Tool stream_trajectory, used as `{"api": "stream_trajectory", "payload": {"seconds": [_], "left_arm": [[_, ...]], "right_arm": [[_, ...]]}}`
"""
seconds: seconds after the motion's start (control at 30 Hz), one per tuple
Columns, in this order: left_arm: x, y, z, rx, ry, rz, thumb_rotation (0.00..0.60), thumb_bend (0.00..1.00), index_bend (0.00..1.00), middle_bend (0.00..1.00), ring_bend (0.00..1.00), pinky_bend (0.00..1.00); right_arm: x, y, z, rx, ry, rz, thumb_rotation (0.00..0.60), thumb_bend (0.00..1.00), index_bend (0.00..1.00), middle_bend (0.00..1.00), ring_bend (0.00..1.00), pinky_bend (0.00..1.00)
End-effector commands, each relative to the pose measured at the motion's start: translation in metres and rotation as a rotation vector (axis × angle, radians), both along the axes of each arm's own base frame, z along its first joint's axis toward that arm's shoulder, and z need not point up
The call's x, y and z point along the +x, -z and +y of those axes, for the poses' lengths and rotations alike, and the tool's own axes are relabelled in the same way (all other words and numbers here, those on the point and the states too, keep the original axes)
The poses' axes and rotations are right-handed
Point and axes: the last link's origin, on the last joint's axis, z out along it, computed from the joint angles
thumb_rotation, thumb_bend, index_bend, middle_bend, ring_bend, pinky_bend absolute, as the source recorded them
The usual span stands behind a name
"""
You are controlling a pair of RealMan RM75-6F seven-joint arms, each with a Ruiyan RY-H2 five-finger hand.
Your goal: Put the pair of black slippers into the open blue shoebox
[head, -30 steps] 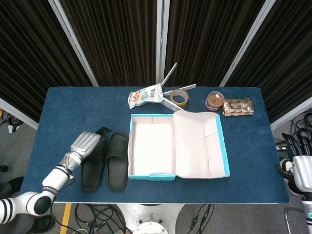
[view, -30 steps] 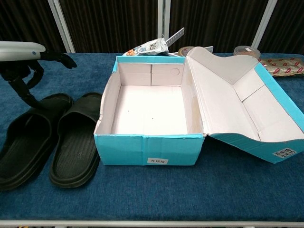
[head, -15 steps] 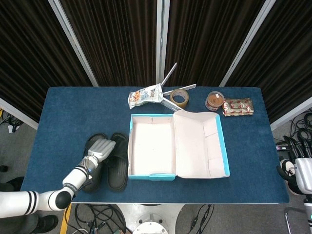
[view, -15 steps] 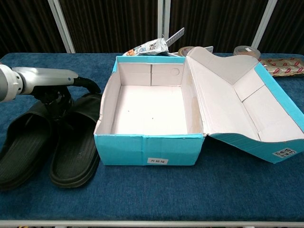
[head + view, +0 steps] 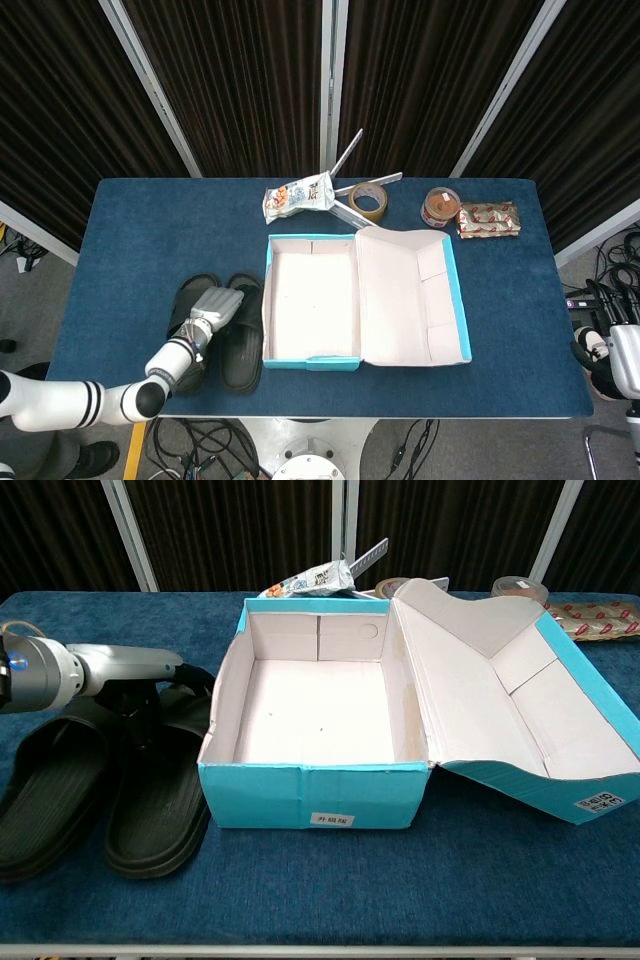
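Both black rubber slippers (image 5: pixel 105 790) lie beside the open blue cardboard shoebox (image 5: pixel 310 805); the left hand (image 5: pixel 216 306) has slid over them, grasp unclear, lifting seemingly next.

The table (image 5: pixel 140 230) has a dark blue cloth on it. The two slippers (image 5: pixel 150 800) are black all over. The shoebox (image 5: pixel 300 800) is bright blue on the outside and white on the inside, with a small white label on its front. Its lid (image 5: pixel 520 700) is white inside with a blue edge. The left hand (image 5: pixel 215 305) is silver-grey on top with black fingers, and its arm (image 5: pixel 60 402) is white with black rings. At 12 o'clock from the box lies a white snack bag (image 5: pixel 297 196) with orange and dark spots. Beside it is a brown tape roll (image 5: pixel 367 200). Further right sit a brown round tin (image 5: pixel 440 207) and a red and gold packet (image 5: pixel 489 219). The curtains (image 5: pixel 240 80) behind are black with grey strips.
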Motion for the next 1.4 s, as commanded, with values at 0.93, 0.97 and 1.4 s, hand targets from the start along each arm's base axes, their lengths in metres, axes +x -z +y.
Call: {"api": "stream_trajectory", "payload": {"seconds": [0.93,0.97,1.4], "left_arm": [[-0.013,-0.093,0.009,0.36,-0.065,-0.243,0.6,0.04,0.48,0.54,0.86,1.0],[-0.013,-0.099,0.011,0.378,-0.069,-0.268,0.6,0.04,0.48,0.54,0.85,1.0],[0.046,-0.095,0.047,0.348,-0.067,-0.753,0.6,0.04,0.48,0.54,0.83,0.95]], "right_arm": [[0.006,-0.003,-0.004,-0.013,-0.033,0.009,0.6,0.12,0.02,0.12,0.0,0.08],[0.007,-0.003,-0.003,-0.014,-0.035,0.011,0.6,0.12,0.02,0.12,0.0,0.08],[0.014,-0.012,-0.004,-0.029,-0.04,0.052,0.6,0.12,0.02,0.12,0.0,0.08]]}}
